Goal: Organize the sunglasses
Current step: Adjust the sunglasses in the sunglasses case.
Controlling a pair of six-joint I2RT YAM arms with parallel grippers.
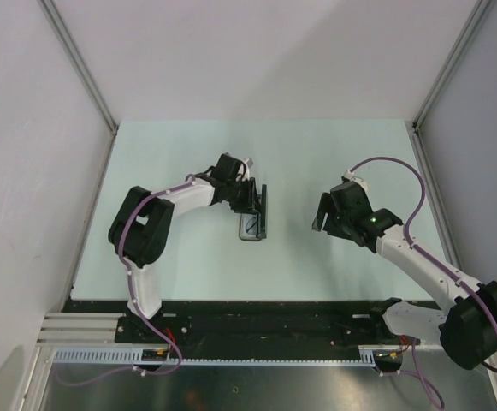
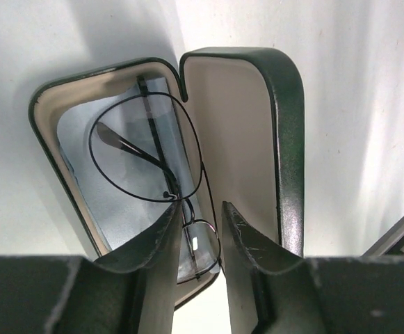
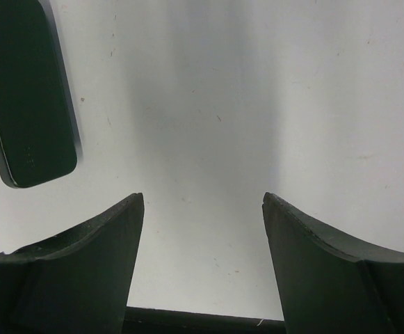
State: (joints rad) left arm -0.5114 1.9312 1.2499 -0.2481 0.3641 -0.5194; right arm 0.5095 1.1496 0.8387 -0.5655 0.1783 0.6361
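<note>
The sunglasses [image 2: 128,148], thin dark wire frames with clear lenses, lie folded inside the open black case [image 2: 289,139] on a pale blue cloth [image 2: 80,142]. The case's lid [image 2: 233,118] stands up at the right. My left gripper [image 2: 202,209] hangs right over the glasses' near lens, its jaws partly apart, with the left fingertip [image 2: 168,212] at the bridge; no clamp on the frame shows. From above, the case [image 1: 252,224] lies mid-table under the left gripper [image 1: 250,205]. My right gripper [image 1: 323,224] is open over bare table, with nothing between its fingers [image 3: 203,198].
The case's dark outer shell [image 3: 28,104] shows at the upper left of the right wrist view, apart from the right fingers. Metal rails [image 1: 85,77] frame the pale table [image 1: 316,154]. The arms' bases sit along the near edge [image 1: 257,321].
</note>
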